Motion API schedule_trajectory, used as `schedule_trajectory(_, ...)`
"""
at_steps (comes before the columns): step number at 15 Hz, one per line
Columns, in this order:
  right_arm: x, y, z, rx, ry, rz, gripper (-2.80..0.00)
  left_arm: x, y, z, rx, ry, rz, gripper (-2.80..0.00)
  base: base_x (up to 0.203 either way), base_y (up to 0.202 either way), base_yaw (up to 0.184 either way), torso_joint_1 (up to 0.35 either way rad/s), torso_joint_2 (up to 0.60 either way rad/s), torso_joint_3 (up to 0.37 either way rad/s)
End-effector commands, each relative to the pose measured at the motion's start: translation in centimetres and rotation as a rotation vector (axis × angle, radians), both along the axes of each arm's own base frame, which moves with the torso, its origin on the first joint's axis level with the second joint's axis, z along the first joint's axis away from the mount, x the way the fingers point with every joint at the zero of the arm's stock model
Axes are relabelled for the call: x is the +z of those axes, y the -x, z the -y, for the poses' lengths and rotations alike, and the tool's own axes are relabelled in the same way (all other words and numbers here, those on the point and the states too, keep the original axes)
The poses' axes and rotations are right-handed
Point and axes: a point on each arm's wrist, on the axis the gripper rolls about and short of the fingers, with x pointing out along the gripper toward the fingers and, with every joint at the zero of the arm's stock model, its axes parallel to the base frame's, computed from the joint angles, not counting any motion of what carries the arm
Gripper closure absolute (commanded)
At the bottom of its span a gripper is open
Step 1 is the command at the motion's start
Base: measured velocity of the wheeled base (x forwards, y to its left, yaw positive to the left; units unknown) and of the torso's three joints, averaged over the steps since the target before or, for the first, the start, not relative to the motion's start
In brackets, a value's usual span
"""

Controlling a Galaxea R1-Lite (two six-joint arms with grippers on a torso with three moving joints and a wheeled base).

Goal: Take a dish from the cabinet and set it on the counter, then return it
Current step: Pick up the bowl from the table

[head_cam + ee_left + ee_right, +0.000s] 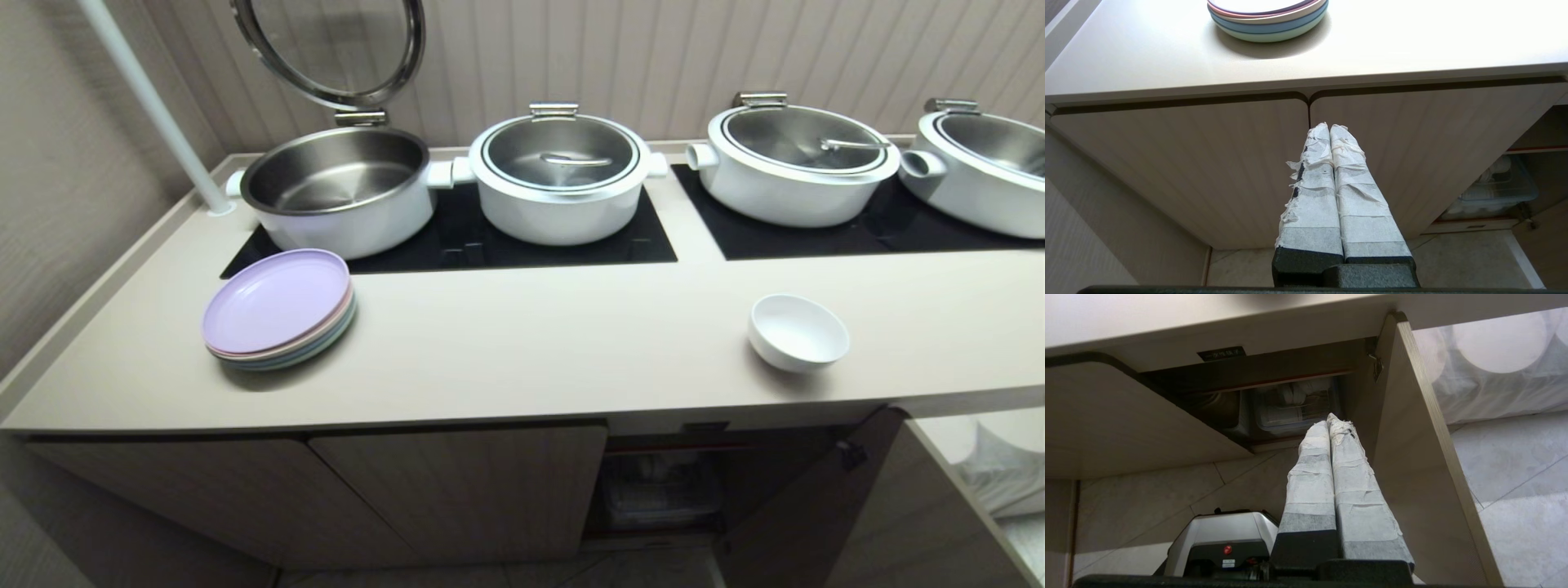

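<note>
Dish position: upright on the worktop, near its front edge, and directly above the open cabinet. We see it only in the head view; neither wrist view includes it, so it lies above and beyond both end effectors.

We note that the head view shows no arm. The left wrist view shows the left end effector below the worktop's edge, in front of two closed cupboard doors, with its taped fingers pressed together and holding nothing. The stack of pastel plates sits on the worktop above and beyond it.

The right wrist view shows the right end effector low, in front of the open cabinet, fingers closed against each other and empty. The open door stands just beside it. We read a small black label on the rail above the opening only in this view.

Containers: a clear plastic bin sits on the red-edged shelf beyond the right fingertips, holding white items we cannot identify. Of the four white pots on the worktop, one pot has its lid raised and is empty; the other three are lidded.
</note>
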Motion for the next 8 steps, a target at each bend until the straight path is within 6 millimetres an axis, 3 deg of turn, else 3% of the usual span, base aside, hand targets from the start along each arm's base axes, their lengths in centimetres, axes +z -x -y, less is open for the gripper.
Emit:
schedule_trajectory(1, -2.4, 2.1, -0.3, 0.007, 0.006, 0.063, 0.0, 0.0, 0.0, 0.0, -0.001, 0.0, 0.0, 0.0, 0.0, 0.0, 0.0, 0.0, 0.0, 0.0)
schedule_trajectory(5, -6.4, 4.4, -0.6, 0.042, 0.013, 0.146, 0.0, 0.0, 0.0, 0.0, -0.001, 0.0, 0.0, 0.0, 0.0, 0.0, 0.0, 0.0, 0.0, 0.0)
schedule_trajectory(8, -6.9, 4.6, -0.6, 0.047, 0.015, 0.156, 0.0, 0.0, 0.0, 0.0, -0.001, -0.001, 0.0, 0.0, 0.0, 0.0, 0.0, 0.0, 0.0, 0.0)
